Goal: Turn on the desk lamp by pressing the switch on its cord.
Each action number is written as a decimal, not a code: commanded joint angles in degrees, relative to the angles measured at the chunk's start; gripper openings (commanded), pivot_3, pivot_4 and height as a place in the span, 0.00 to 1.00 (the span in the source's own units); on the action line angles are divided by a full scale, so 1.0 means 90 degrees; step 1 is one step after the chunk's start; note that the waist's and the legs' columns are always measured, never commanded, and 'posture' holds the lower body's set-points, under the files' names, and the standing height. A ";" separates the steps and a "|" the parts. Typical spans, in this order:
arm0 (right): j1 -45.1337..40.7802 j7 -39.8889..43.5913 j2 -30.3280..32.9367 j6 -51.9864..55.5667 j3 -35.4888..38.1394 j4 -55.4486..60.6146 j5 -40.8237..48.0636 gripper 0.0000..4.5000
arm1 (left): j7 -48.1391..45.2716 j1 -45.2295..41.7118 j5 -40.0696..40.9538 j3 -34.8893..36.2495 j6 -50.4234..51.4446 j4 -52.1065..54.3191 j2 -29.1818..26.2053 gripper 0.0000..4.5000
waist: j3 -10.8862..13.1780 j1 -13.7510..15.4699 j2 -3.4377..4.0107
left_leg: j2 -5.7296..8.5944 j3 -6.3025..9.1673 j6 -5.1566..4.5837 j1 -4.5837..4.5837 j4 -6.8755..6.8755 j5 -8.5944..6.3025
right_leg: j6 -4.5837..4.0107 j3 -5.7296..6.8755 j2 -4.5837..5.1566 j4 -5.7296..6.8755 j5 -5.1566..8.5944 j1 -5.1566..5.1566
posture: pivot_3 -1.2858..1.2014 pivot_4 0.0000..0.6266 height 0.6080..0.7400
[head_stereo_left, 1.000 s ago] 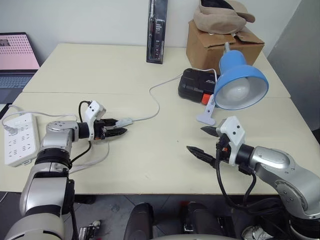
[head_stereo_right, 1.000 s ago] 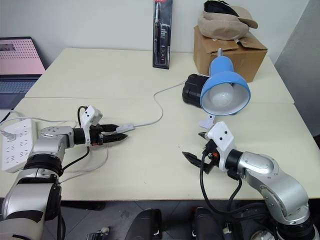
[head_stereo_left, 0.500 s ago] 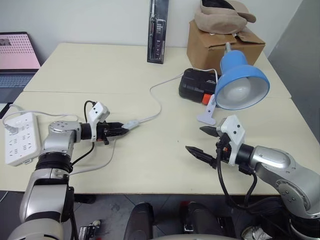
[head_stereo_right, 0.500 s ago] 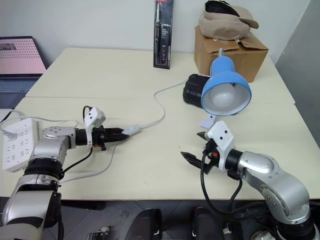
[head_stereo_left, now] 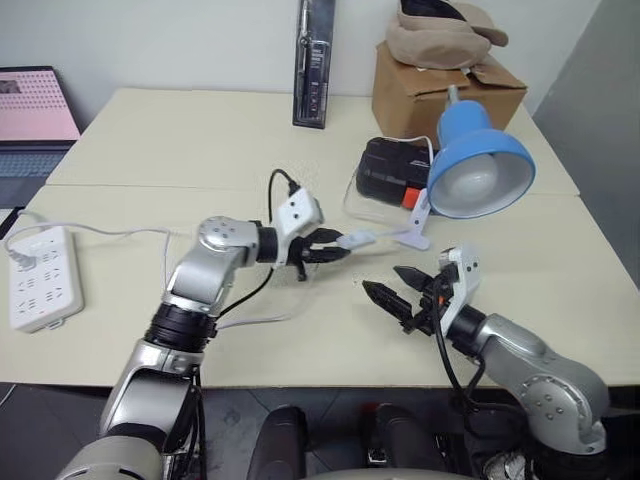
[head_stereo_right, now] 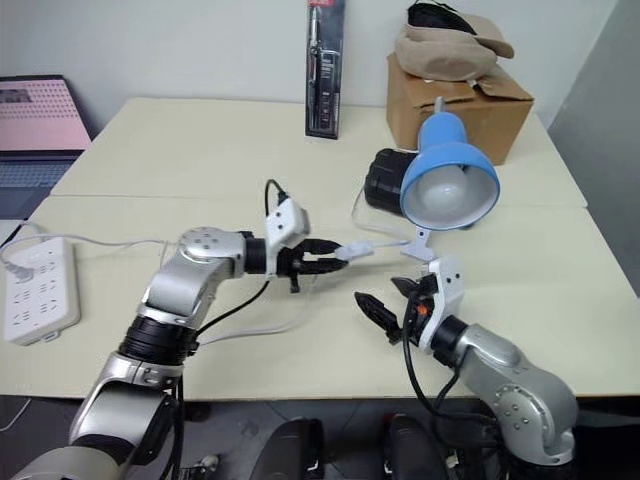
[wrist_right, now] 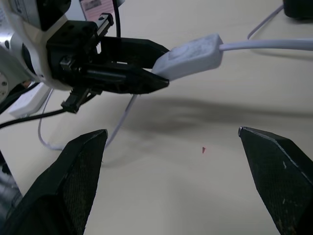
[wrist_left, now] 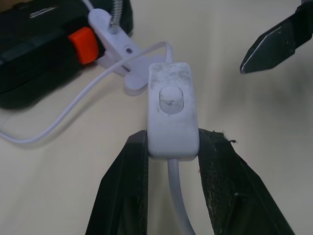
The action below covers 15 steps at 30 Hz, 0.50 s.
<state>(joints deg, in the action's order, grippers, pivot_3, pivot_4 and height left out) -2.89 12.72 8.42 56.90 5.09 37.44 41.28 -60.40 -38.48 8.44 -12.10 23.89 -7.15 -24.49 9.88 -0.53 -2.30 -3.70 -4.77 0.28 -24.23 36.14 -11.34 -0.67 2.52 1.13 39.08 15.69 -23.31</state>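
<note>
Left hand [head_stereo_left: 328, 246] was clamped on near end of switch [wrist_left: 171, 107], held above table [head_stereo_left: 180, 140], rocker button facing up and uncovered. Cord [wrist_left: 73, 100] looped from switch toward lamp [head_stereo_left: 478, 168], which stood by black box [head_stereo_left: 385, 168] at right. Lamp bulb looked unlit. Right hand [head_stereo_left: 393, 284] was just beside switch, fingers spread wide, holding nothing, no contact seen. Judged: grasp and presenting of switch done; pressing button left, likely by right fingertip; lamp not yet on.
</note>
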 commanded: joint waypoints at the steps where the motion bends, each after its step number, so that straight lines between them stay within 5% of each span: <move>1: -0.0120 -0.0707 -0.0746 0.0327 0.0362 -0.0229 0.0814 1.00 | 0.0541 -0.0239 -0.0146 -0.0077 0.0051 0.0033 0.0329 0.24 | 0.0000 0.0006 0.0000 | -0.0001 0.0002 0.0000 0.0001 -0.0001 0.0000 | 0.0000 0.0002 0.0000 0.0002 0.0000 0.0000 | 0.52 0.24 1.00; 8: -0.0565 -0.1837 -0.1856 0.0367 0.0999 -0.0988 0.2125 1.00 | 0.0872 -0.0289 -0.0177 -0.0114 0.0432 0.0011 0.0519 0.24 | -0.0001 0.0007 0.0001 | 0.0002 -0.0004 -0.0001 0.0000 -0.0003 0.0001 | 0.0002 -0.0007 0.0003 -0.0003 -0.0002 0.0000 | 0.52 0.24 1.00; 15: -0.1020 -0.2386 -0.1959 -0.0357 0.1049 -0.1701 0.2812 1.00 | 0.0837 -0.0199 0.0020 -0.0017 0.0875 0.0325 0.0437 0.24 | 0.0000 0.0004 0.0003 | 0.0002 -0.0004 -0.0001 -0.0001 -0.0004 0.0000 | 0.0002 -0.0007 0.0001 -0.0005 -0.0002 0.0000 | 0.52 0.24 1.00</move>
<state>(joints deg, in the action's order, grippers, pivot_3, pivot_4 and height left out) -10.34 -7.96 -4.59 56.23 14.01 22.25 64.02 -52.98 -40.01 6.89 -13.22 30.81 -7.70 -20.15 9.88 -0.50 -2.27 -3.69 -4.80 0.27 -24.24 36.11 -11.33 -0.65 2.46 1.14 39.04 15.66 -23.31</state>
